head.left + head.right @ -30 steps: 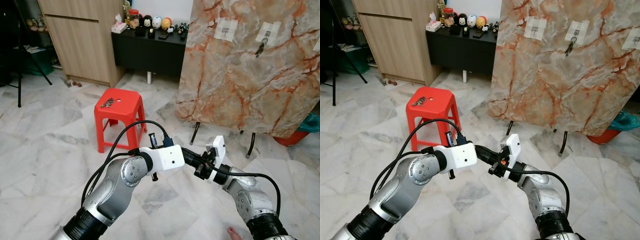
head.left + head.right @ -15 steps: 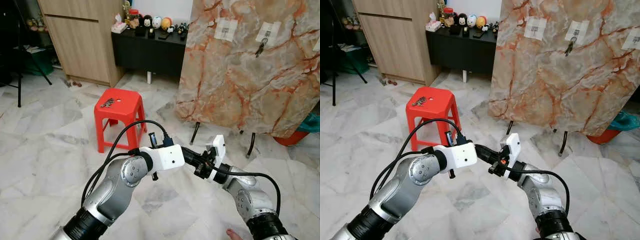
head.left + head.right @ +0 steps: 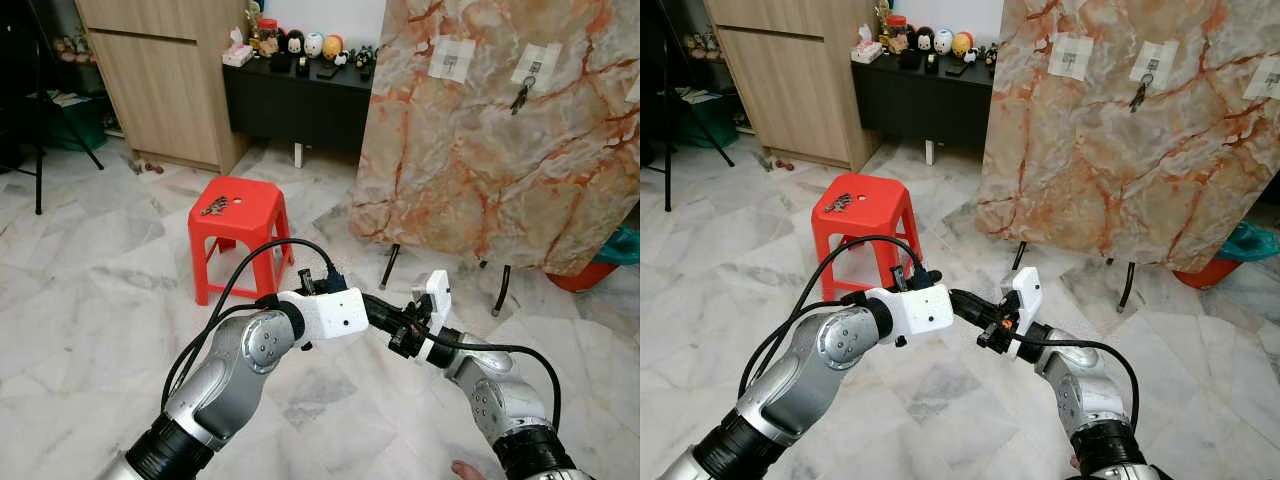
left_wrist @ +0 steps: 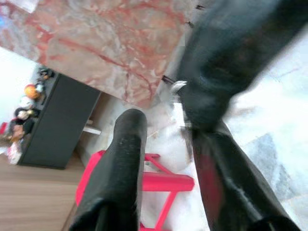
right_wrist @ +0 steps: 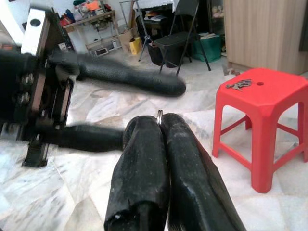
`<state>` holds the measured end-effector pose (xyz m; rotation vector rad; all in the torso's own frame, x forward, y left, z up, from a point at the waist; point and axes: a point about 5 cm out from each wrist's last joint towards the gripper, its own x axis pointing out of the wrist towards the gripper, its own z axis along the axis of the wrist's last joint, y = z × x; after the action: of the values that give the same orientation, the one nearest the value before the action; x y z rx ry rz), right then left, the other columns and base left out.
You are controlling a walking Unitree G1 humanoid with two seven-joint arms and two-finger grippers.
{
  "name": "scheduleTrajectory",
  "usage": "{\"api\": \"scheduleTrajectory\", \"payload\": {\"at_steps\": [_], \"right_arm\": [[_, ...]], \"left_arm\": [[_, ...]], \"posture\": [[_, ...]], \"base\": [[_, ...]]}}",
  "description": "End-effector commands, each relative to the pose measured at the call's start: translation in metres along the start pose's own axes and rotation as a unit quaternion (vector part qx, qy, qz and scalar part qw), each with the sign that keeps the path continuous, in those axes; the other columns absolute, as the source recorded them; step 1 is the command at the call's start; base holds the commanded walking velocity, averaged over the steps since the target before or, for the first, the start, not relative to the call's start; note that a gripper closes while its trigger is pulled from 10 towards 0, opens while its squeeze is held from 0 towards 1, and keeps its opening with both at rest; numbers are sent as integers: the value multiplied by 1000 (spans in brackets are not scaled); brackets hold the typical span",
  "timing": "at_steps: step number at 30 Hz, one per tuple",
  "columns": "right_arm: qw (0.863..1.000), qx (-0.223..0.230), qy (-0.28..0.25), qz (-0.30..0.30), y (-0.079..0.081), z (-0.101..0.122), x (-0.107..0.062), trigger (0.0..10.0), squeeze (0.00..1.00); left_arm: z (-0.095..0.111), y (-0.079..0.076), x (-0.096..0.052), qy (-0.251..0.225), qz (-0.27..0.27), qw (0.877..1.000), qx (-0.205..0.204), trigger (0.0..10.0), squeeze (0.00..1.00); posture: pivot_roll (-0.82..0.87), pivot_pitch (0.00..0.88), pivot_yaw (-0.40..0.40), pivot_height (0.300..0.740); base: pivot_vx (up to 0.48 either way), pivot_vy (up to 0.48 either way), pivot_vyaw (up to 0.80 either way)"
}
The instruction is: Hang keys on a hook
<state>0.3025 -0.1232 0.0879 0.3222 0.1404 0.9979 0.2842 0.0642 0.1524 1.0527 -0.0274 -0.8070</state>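
1. Stool [image 3: 240, 212]: bright red plastic; keys [image 3: 214, 207] on it are dull grey metal.
2. Marble-pattern board [image 3: 500, 150]: cream-grey with rust-orange veins; white paper tags [image 3: 452, 58] carry dark printed squares.
3. Floor [image 3: 90, 300]: white marble tiles, grey veining.
4. Cabinet [image 3: 165, 75]: light wood grain.
5. Sideboard [image 3: 300, 105]: black.
6. Arms: silver shells, black cables, white wrist housings [image 3: 330, 315].
7. Right gripper [image 5: 161, 126] fingers: matte black, thin silver ring at tips.
8. Basin [image 3: 583, 277]: orange-red.
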Motion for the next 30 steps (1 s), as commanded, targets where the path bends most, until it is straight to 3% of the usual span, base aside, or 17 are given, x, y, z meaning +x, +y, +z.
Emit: {"api": "scheduleTrajectory", "payload": {"at_steps": [1,7,12,13,14,16,19,30], "right_arm": [[1000,-8,-16,-6,-3,9,1,0,0],[1000,-12,-21,-3,-2,13,4,0,0],[1000,-13,-23,3,-1,15,6,0,0],[1000,-14,-21,4,-1,15,7,0,0],[1000,-14,-16,5,-1,14,7,0,0],[1000,-17,-5,5,-1,11,7,0,0],[1000,-16,3,6,-1,9,7,0,0],[999,-15,16,31,1,12,10,0,0]], "left_arm": [[1,-6,-1,-5,-23,1000,7,10000,1000],[-8,-15,-5,8,-42,999,14,10000,1000],[-13,-14,-5,21,-22,999,-13,10000,1000],[-14,-13,-4,22,-11,999,-24,10000,518],[-14,-11,-2,13,10,998,-65,10000,0],[-15,-10,-1,5,30,991,-133,10000,0],[-16,-14,-1,-3,24,985,-172,10000,0],[-18,-21,2,-2,30,979,-203,10000,0]], "posture": [[110,0,-88,740],[110,0,-90,740],[111,0,-92,740],[111,0,-92,740],[112,0,-93,740],[112,0,-93,740],[111,0,-97,740],[110,0,-107,740]], "base": [[0,0,0],[0,0,0],[0,0,0],[0,0,0],[0,0,0],[0,0,0],[0,0,0],[0,0,0]]}}
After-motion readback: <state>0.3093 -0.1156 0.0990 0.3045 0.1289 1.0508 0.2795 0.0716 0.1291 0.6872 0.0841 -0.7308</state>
